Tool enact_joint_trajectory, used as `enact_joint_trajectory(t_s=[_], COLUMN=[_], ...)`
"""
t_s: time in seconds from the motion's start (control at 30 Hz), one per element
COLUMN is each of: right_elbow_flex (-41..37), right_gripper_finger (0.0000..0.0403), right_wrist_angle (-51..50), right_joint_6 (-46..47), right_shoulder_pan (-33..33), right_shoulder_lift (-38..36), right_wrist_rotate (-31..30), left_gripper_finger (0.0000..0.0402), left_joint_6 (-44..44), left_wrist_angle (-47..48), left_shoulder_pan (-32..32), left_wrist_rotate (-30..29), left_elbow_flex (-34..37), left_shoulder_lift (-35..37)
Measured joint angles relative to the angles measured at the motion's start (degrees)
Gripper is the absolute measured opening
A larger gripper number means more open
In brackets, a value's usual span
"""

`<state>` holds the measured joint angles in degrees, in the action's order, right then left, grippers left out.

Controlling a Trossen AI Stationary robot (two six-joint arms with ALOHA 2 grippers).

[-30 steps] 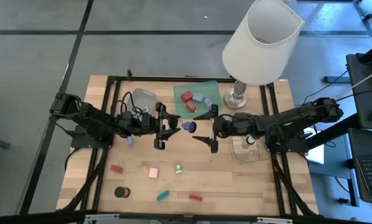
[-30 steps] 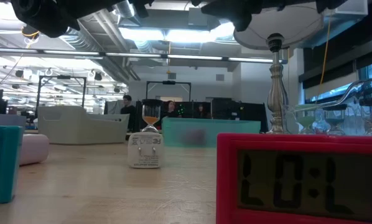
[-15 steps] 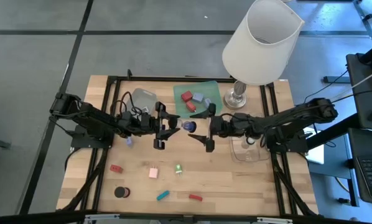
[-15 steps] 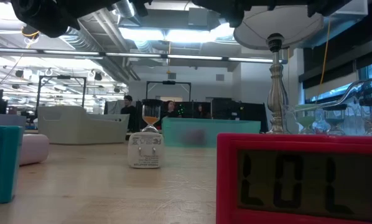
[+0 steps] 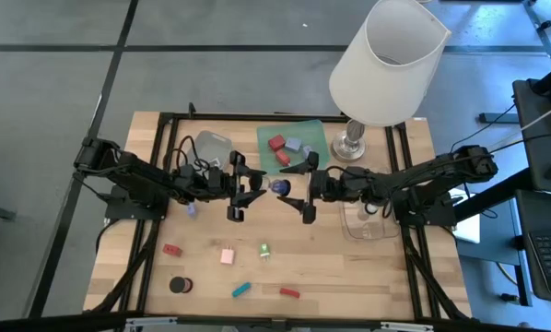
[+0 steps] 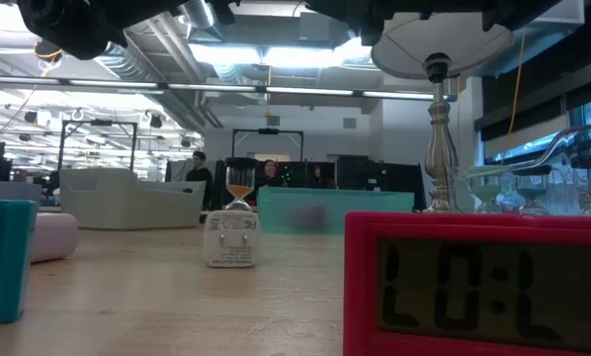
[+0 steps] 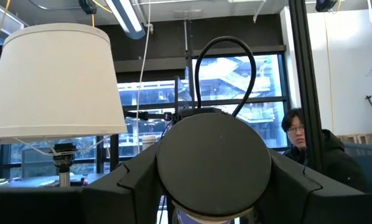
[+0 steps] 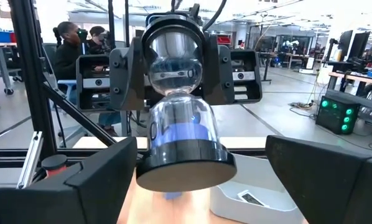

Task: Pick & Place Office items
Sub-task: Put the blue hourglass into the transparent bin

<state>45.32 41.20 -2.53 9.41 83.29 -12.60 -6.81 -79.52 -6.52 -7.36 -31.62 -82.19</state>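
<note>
Both dark arms reach level toward the table's centre, above the wooden table top (image 5: pixel 349 267). The left gripper (image 5: pixel 241 185) is clamped on a small clear-glass hourglass with blue sand and black end caps (image 5: pixel 279 186), holding it off the table between the two arms; the right wrist view shows the same hourglass (image 8: pixel 176 118) gripped around its far bulb, black cap nearest the camera. The right gripper (image 5: pixel 305 187) faces it with its jaws spread wide, the fingers standing either side of the hourglass; contact cannot be confirmed from above. Compared with a second ago, the right gripper has advanced toward the hourglass, while the left arm is unchanged. Loose items lie on the near half of the table: a red block (image 5: pixel 171 249), a pink block (image 5: pixel 228 255), a mint-green cap (image 5: pixel 265 250), a black short cylinder (image 5: pixel 178 285), a teal bar (image 5: pixel 241 290) and a red bar (image 5: pixel 289 293). The green tray (image 5: pixel 312 132) behind the grippers holds red and lavender blocks. The white-shaded lamp (image 5: pixel 386 60) stands at the far right.
</note>
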Motion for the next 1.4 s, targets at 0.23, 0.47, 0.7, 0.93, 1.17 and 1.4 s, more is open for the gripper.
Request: enact_joint_trajectory(t_s=[0.23,0.47,0.7,0.93,1.17,1.4], right_elbow_flex=[0.00,0.00,-0.01,-0.04,-0.04,-0.04], right_gripper_finger=[0.0320,0.0252,0.0218,0.0225,0.0216,0.0216], right_wrist_angle=[1.58,1.61,2.06,2.73,2.76,2.79], right_joint_6=[0.64,2.39,3.59,3.56,3.42,3.42], right_shoulder_pan=[0.00,-0.22,-0.42,-0.41,-0.39,-0.37], right_shoulder_lift=[-0.02,-0.02,-0.02,-0.02,-0.02,-0.02], right_wrist_rotate=[0.00,2.59,3.45,3.61,3.61,3.63], left_gripper_finger=[0.0205,0.0205,0.0205,0.0205,0.0205,0.0214], left_joint_6=[-0.03,-0.96,-1.05,-1.05,-1.05,0.46], left_wrist_angle=[-0.20,-1.92,-2.31,-2.41,-2.39,-1.99], left_shoulder_pan=[0.00,0.02,0.00,0.00,0.00,0.02], left_wrist_rotate=[-0.02,-0.02,-0.02,0.00,-0.02,-0.02], left_elbow_flex=[0.00,-0.02,-0.07,-0.07,-0.07,-0.07], left_shoulder_lift=[0.00,0.02,0.07,0.07,0.07,0.08])
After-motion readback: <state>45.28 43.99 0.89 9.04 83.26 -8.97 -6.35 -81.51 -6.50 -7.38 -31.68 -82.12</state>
